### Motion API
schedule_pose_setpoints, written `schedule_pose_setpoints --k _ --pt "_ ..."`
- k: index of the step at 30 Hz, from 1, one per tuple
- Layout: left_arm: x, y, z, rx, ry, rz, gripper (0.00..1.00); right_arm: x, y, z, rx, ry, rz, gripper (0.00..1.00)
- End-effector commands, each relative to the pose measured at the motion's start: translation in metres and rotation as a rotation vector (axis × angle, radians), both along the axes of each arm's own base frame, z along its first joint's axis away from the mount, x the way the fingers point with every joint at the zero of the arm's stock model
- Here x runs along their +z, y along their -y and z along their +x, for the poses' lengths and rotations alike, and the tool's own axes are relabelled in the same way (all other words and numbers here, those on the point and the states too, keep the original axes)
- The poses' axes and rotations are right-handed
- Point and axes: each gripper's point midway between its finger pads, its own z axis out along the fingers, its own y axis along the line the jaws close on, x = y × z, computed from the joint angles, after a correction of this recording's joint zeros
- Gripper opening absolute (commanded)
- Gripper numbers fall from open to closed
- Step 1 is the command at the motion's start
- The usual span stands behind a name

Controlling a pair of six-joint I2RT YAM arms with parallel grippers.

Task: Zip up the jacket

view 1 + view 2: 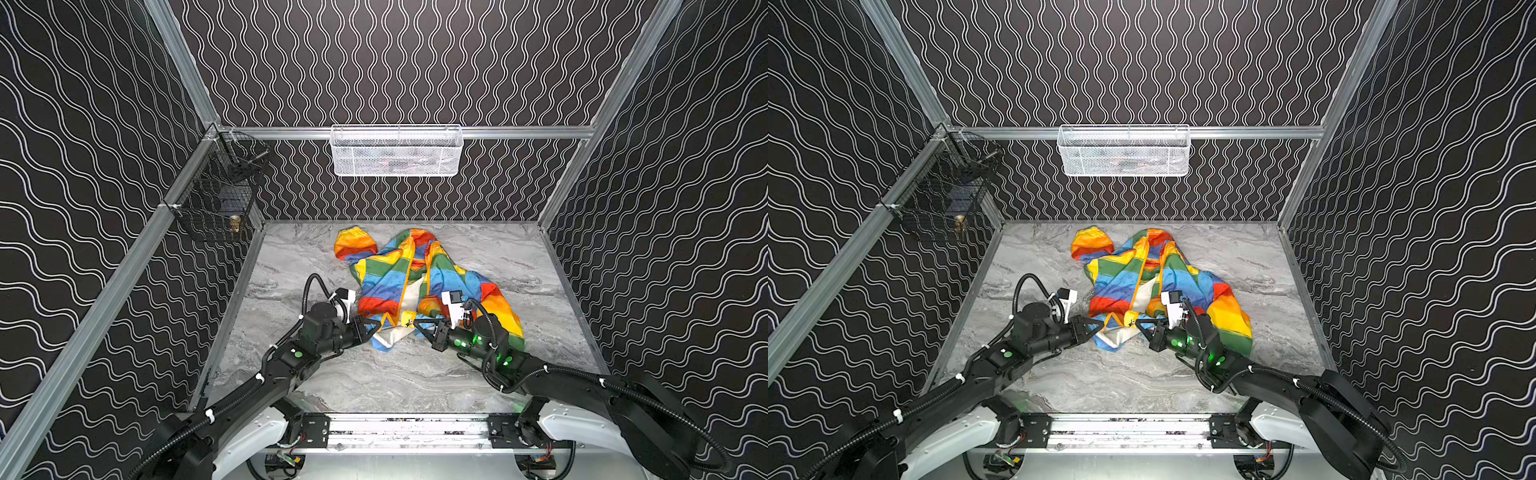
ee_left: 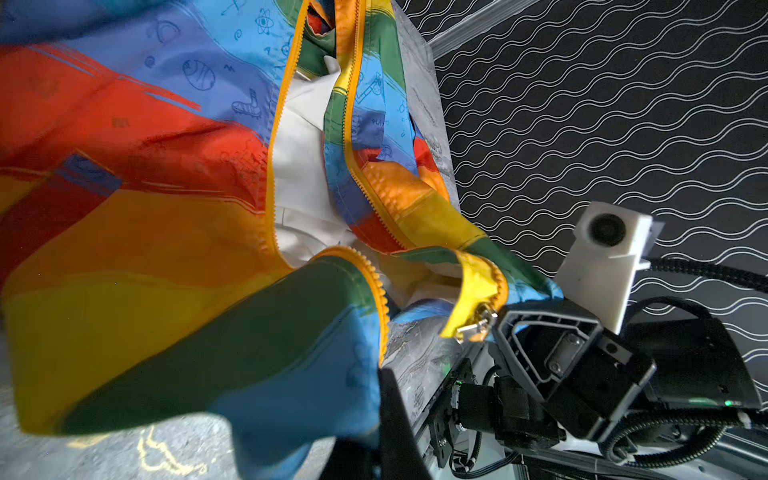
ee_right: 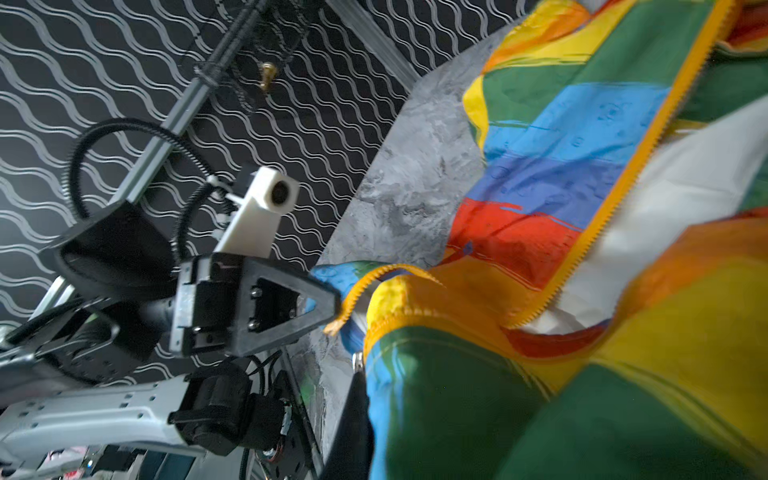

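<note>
The small rainbow-striped hooded jacket [image 1: 390, 274] lies unzipped on the grey marbled tabletop [image 1: 374, 382], below the white mesh basket [image 1: 397, 151]. At the hem farthest from that basket, the black left gripper [image 1: 376, 324] pinches one orange zipper edge. The black right gripper [image 1: 415, 322] pinches the other (the metal slider [image 2: 477, 326] end). Both are clenched on cloth and nearly meet.

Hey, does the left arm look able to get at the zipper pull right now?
Probably not yet: the left arm's jaws are shut on the jacket's other zipper edge, and the right arm's jaws sit right at the zipper pull.
</note>
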Motion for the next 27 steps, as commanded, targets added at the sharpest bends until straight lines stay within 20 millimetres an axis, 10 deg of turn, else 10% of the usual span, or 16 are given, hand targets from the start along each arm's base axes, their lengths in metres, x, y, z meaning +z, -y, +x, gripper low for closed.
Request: schedule_pose_setpoints --k 1,27 --pt "0.019 0.006 0.005 -0.010 0.043 -0.057 0.00 0.041 0.000 -0.006 0.032 0.207 0.100 0.00" --pt "0.087 0.016 0.017 -0.004 0.217 -0.260 0.00 0.051 -0.020 0.013 0.032 0.203 0.110 0.00"
